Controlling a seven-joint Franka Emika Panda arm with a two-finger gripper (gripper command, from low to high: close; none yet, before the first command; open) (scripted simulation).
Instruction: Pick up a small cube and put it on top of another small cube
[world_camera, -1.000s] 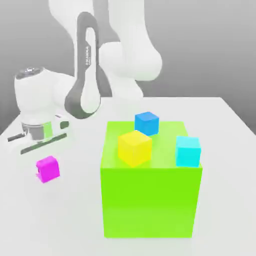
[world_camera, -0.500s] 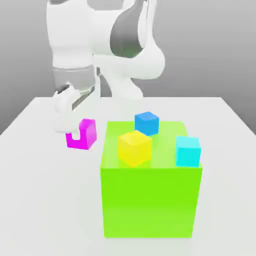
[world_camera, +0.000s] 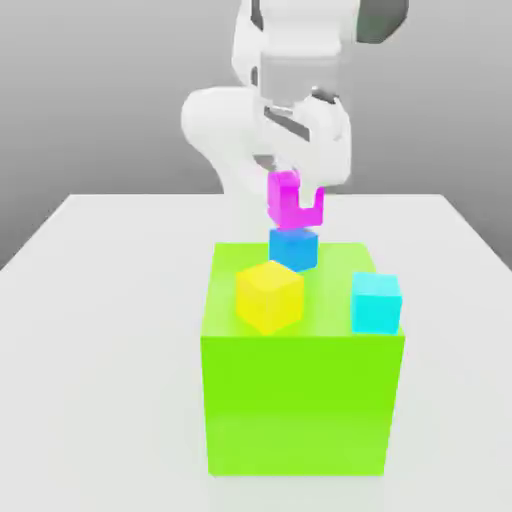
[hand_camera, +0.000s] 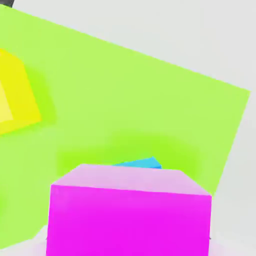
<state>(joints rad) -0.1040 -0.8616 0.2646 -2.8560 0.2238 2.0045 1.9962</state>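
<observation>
**Operator:** Currently, where is the claw (world_camera: 296, 205), and what is its state?

**Technician:** It hangs above the big green block (world_camera: 300, 400), over the far part of the block's top face. Its fingers are closed on the pink cube (world_camera: 284, 197), which is clear of every surface. One white finger (world_camera: 310, 203) covers part of the cube's front, so the cube reads as a notched shape in the exterior view.

**Operator:** Position of the blue cube (world_camera: 294, 247)?

**Technician:** Directly below the claw, resting on the block's top near its far edge. In the exterior view a very small gap, if any, separates the pink cube from it; whether they touch cannot be told. In the hand view the pink cube (hand_camera: 130, 215) hides nearly all of the blue cube (hand_camera: 137, 163); a thin sliver shows past its upper edge.

**Operator:** Other items on the block?

**Technician:** A yellow cube (world_camera: 268, 294) sits below the claw and nearer the camera, toward the exterior view's left. A light cyan cube (world_camera: 376, 301) sits toward the exterior view's right, at the block's front edge. The block stands on a white table (world_camera: 100, 380).
</observation>
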